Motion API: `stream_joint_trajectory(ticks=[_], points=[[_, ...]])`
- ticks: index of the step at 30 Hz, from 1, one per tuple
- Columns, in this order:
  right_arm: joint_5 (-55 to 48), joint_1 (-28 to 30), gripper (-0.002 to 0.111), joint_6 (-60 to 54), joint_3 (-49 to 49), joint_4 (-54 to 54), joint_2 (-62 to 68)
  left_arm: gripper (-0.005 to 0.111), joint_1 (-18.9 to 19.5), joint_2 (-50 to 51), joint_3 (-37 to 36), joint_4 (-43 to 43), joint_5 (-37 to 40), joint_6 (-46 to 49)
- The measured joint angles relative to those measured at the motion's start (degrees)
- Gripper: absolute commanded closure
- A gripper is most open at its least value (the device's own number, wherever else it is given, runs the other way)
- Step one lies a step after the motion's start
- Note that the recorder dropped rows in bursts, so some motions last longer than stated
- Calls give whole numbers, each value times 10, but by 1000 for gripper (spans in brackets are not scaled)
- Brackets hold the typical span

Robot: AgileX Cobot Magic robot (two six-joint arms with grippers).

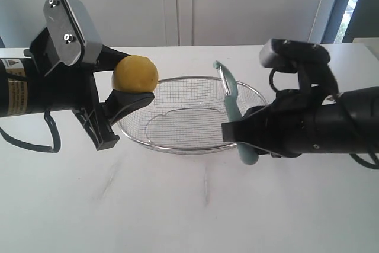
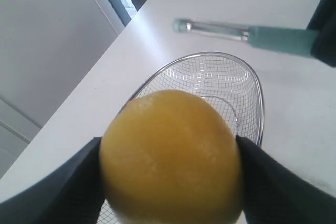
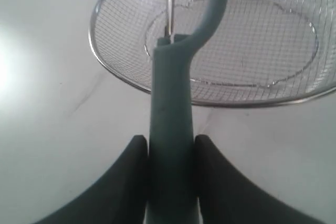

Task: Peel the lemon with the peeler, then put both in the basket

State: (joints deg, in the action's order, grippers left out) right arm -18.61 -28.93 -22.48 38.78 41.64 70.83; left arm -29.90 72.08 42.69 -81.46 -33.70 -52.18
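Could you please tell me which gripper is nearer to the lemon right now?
Left. The left gripper clamps the lemon; the right gripper holds the peeler at the opposite side of the basket, apart from the lemon.

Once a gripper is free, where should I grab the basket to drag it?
I'd take the basket by its wire rim at the edge nearest the exterior camera, from above, one finger inside, one outside. The mesh wall is shallow and thin, and the lemon and peeler are held over its two ends.

Left wrist view: lemon [image 2: 170, 156] hides basket [image 2: 261, 108] near rim, own underside cropped. Right wrist view: peeler [image 3: 170, 103] head runs out of frame over basket.
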Motion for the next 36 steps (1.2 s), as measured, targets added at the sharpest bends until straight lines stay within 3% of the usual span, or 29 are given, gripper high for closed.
stream_joint_trajectory(ticks=[16,36], points=[[26,-126,108,4,60,48,84,107,0,0,0,0,0,0],[30,-134,108,4,69,49,56,107,0,0,0,0,0,0]])
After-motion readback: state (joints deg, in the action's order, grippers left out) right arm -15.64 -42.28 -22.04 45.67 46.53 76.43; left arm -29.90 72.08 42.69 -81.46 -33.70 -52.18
